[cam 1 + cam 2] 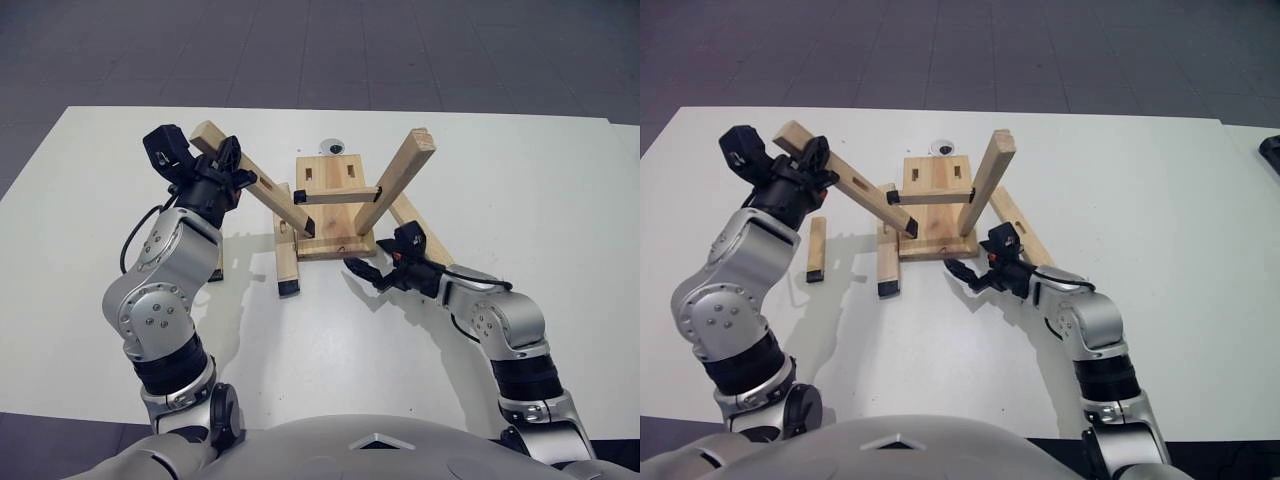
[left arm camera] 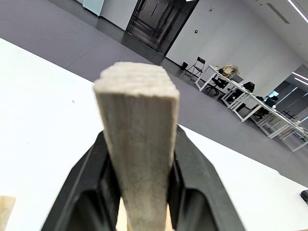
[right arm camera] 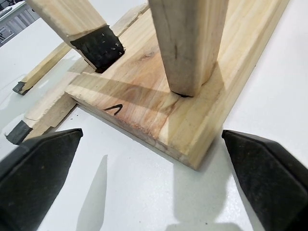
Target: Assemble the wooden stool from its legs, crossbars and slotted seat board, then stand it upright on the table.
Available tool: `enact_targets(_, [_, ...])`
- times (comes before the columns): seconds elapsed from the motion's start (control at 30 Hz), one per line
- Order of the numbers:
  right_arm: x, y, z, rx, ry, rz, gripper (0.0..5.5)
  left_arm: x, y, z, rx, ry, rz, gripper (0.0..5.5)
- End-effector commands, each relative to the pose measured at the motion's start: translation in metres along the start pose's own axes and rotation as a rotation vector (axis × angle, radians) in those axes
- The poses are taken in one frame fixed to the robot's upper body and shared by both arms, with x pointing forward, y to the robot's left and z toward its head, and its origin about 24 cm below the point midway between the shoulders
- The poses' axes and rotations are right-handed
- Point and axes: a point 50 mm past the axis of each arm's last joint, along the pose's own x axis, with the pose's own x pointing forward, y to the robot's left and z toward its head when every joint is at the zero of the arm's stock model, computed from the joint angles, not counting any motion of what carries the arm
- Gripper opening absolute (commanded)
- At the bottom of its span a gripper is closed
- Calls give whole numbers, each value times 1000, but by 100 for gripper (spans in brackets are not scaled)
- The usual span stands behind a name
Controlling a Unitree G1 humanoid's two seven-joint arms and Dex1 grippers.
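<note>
While the left gripper (image 1: pixel 228 160) is clamped on the upper part of a wooden leg (image 1: pixel 262 190), its fingers (image 2: pixel 91 178) pressed against both sides of the wood, that leg slants down toward the slotted seat board (image 1: pixel 340 172), and its black-capped end rests on the board's face. The board lies flat near the middle of the white table (image 1: pixel 520 180). A second leg (image 1: pixel 398 180) stands in the board, leaning out to the right, its foot set in the wood close to the near edge. A short crossbar (image 1: pixel 340 195) juts from the second leg toward the held one. The right gripper (image 1: pixel 366 277) hovers low over the table just in front of the board's near edge, fingers spread wide apart and holding nothing. A loose leg (image 1: pixel 287 255) lies flat on the table against the board's left side, another leg (image 1: pixel 1012 222) lies on its right side, and a small crossbar (image 1: pixel 816 248) lies farther left. A small round object (image 1: pixel 331 147) sits just beyond the board.
</note>
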Motion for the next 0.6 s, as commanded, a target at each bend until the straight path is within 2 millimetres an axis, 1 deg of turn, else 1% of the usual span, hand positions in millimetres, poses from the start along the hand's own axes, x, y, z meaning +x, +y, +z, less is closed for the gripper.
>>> enact_targets(0.03, [0,2,0,1,-19,-13,540,2,8,-10,56,75,56,102])
enact_targets(0.13, [3,4,1,2,-25,-11,540,2,7,-12,67,88,57,102])
enact_targets(0.23, [3,6,4,-7,-34,-11,540,0,1,-14,129,106,39,102])
enact_targets(0.3, [0,8,6,-32,-32,-13,540,-2,-1,-20,170,144,8,102])
enact_targets(0.4, [-8,8,12,-75,-39,-41,540,-7,5,-33,229,206,4,102])
enact_targets(0.5, [-24,11,27,-139,-73,-20,540,-13,12,-40,235,229,32,102])
enact_targets(0.6, [-36,12,42,-192,-95,-9,540,-17,14,-48,218,244,70,102])
